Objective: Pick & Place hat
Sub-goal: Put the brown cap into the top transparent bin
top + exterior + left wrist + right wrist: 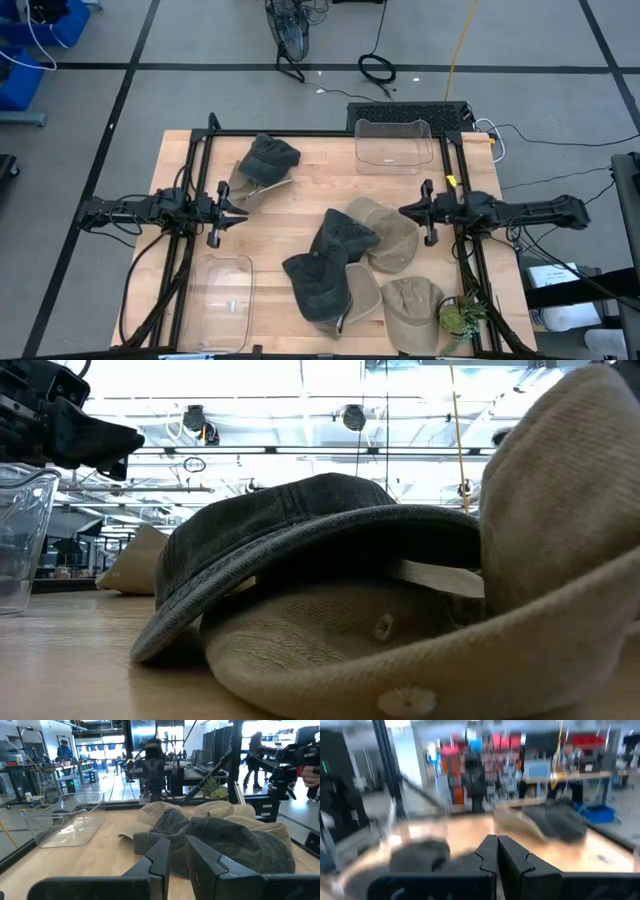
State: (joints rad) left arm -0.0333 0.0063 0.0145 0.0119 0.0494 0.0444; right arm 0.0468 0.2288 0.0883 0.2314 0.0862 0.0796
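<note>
Several hats lie in a pile on the wooden table (290, 205), right of centre: two dark grey hats (340, 238) (315, 285) overlap several tan hats (392, 235) (410, 308). Another dark hat (268, 158) lies on a tan one at the far left. My left gripper (243, 208) hovers at the table's left, pointing at the pile (225, 840), its fingers a narrow gap apart and empty. My right gripper (402, 211) hovers at the right, just beside the pile, shut and empty (497, 840). The low view shows a dark hat (320, 530) resting on a tan one (400, 650).
A clear plastic container (392, 145) stands at the far edge, right of centre. Another clear container (222, 300) stands at the near left. A small plant (460, 318) sits at the near right corner. Black frame rails (190, 190) run along the table's sides.
</note>
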